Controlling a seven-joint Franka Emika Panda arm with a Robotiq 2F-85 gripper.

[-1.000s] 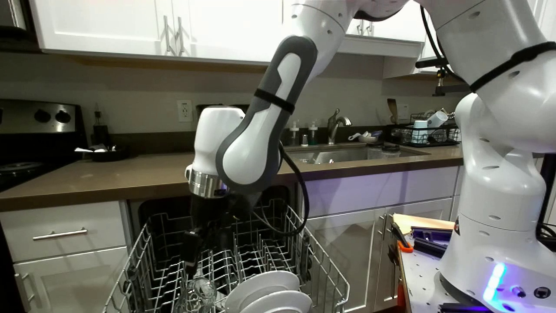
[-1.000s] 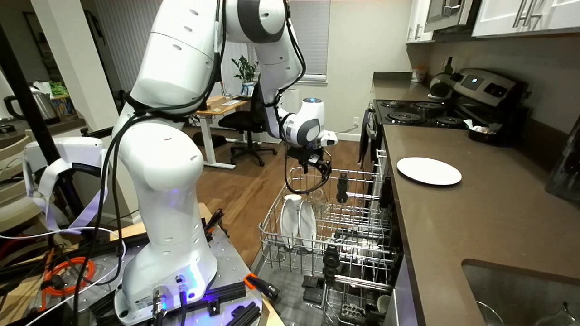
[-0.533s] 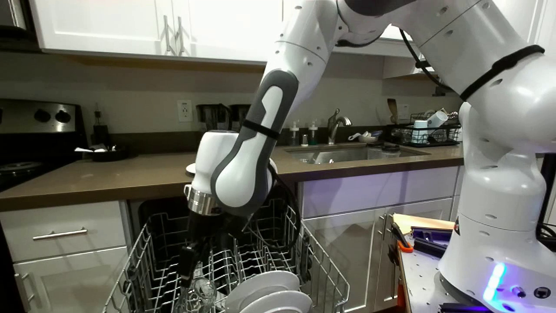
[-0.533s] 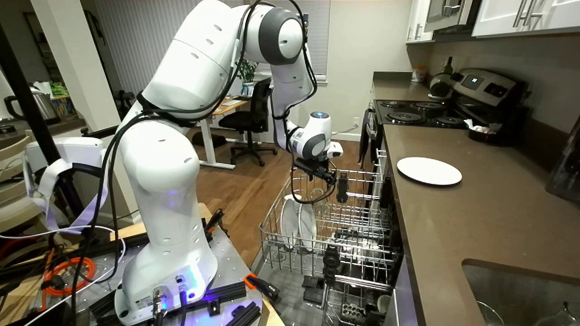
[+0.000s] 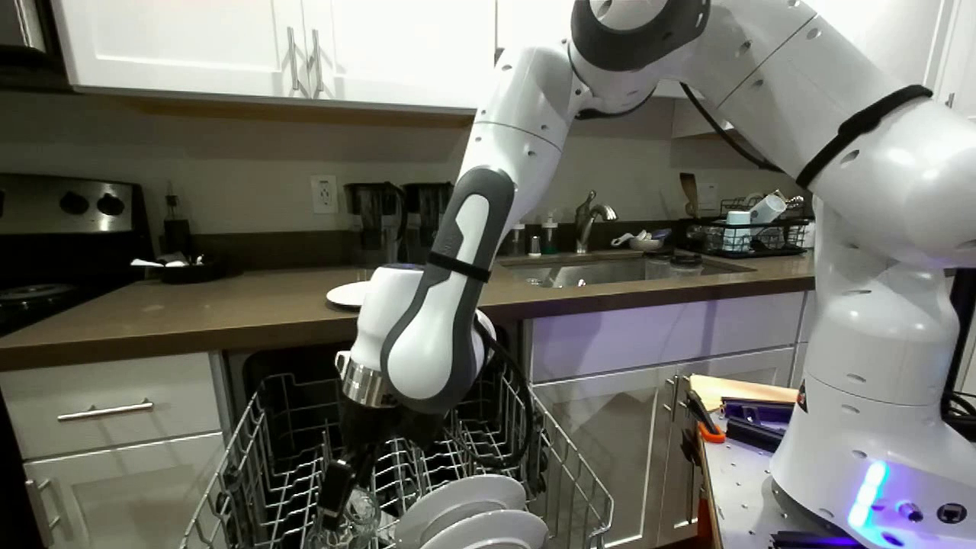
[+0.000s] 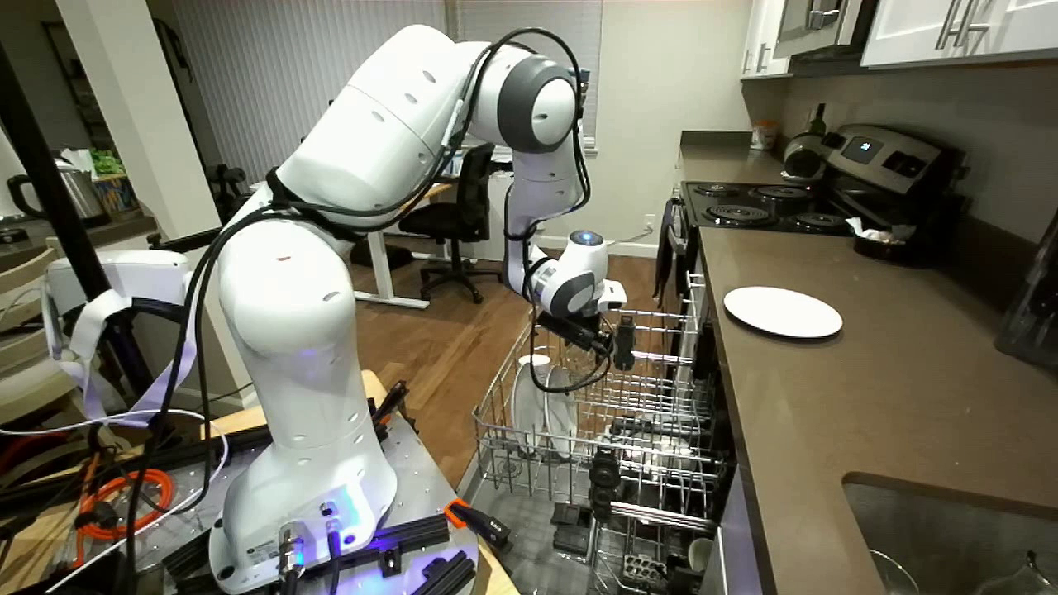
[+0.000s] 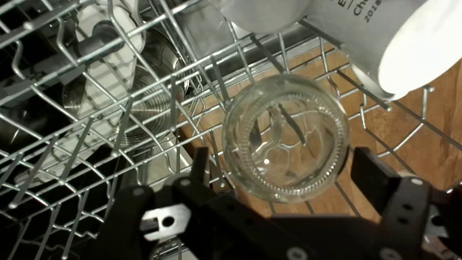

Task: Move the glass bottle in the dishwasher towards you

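Observation:
The dishwasher's upper wire rack is pulled out; it also shows in an exterior view. The clear glass bottle stands in it with its round ribbed base facing the wrist camera. In an exterior view the bottle is partly hidden behind my gripper. In the wrist view my gripper is open, with one finger to the left of the bottle and the other finger to its right. Gaps show on both sides, so no contact is visible. My gripper is low over the rack.
White plates stand in the rack beside the bottle. A white printed cup lies close to the bottle in the wrist view. Upright tines surround it. The counter edge runs alongside the rack.
The arm has reached outward and lowered, bringing my gripper down to the bottle. The bottle and plates have not visibly moved.

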